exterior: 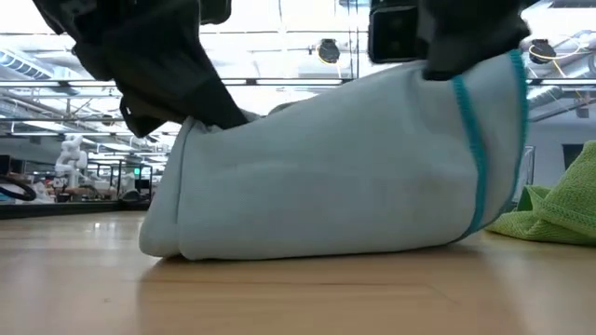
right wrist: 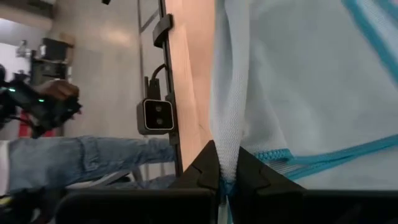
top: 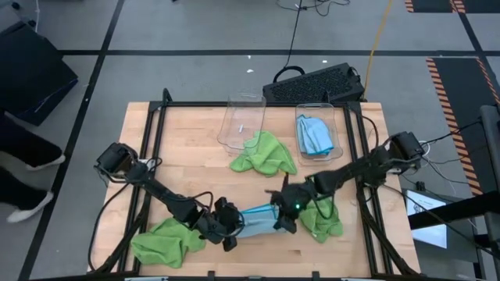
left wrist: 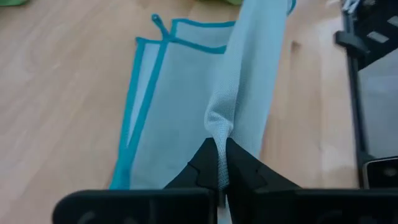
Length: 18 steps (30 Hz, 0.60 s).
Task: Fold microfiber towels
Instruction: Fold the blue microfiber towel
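A light blue microfiber towel (top: 258,220) with a teal hem hangs between my two grippers near the table's front edge, and its lower fold (exterior: 279,244) rests on the wood. My left gripper (top: 230,228) is shut on its left end, my right gripper (top: 283,212) on its right end. Lime green towels (top: 326,220) lie crumpled at the near left (top: 166,240), in the middle (top: 266,154) and to the right of my right gripper. Another light blue towel (top: 314,136) lies in a clear bin. My left gripper pinches a bunched fold of the towel's left end (left wrist: 219,134) between its two fingers, coming slanting down from the left. The cloth rises from the table to the fingers. My right gripper pinches the towel's right end (right wrist: 225,149) beside the teal hem (right wrist: 292,157), slanting down from the right. That end is lifted higher than the left; the towel runs between the grips without sagging, bottom on the table.
Two clear plastic bins (top: 244,121) (top: 332,125) stand at the far middle. A black frame rail (top: 152,156) runs along the table's sides. A black case lies beyond the far edge. Bare wood (top: 195,164) shows between the towels.
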### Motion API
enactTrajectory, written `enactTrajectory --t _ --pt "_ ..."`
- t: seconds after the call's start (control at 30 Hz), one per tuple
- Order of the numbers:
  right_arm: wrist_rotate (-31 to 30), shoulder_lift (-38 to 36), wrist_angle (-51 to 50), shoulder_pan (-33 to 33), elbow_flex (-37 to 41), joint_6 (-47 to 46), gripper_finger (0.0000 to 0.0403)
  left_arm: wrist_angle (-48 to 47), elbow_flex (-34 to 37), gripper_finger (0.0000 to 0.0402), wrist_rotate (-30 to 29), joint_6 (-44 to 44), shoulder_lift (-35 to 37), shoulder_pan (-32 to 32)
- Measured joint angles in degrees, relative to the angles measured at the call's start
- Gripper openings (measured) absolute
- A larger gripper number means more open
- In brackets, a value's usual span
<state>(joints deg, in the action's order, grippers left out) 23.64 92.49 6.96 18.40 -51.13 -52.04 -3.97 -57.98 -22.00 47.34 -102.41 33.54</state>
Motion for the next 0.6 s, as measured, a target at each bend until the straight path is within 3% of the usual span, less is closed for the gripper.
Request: enactTrajectory --t 0.13,0.4,0.6 --pt "5.07 -0.04 -0.83 -4.58 0.0 2.67 0.0004 -0.87 0.02 0.0011 -0.66 -0.71 0.0 -1.18" --pt "5.09 -0.04 -6.29 -9.01 0.0 10.36 0.0005 -5.05 0.13 0.0032 -2.51 -0.23 0.0 -3.09" --pt "3.28 -0.06 -7.45 -9.37 0.0 10.96 0.0026 -6.18 0.2 0.0034 -1.67 -1.19 -0.08 -3.41"
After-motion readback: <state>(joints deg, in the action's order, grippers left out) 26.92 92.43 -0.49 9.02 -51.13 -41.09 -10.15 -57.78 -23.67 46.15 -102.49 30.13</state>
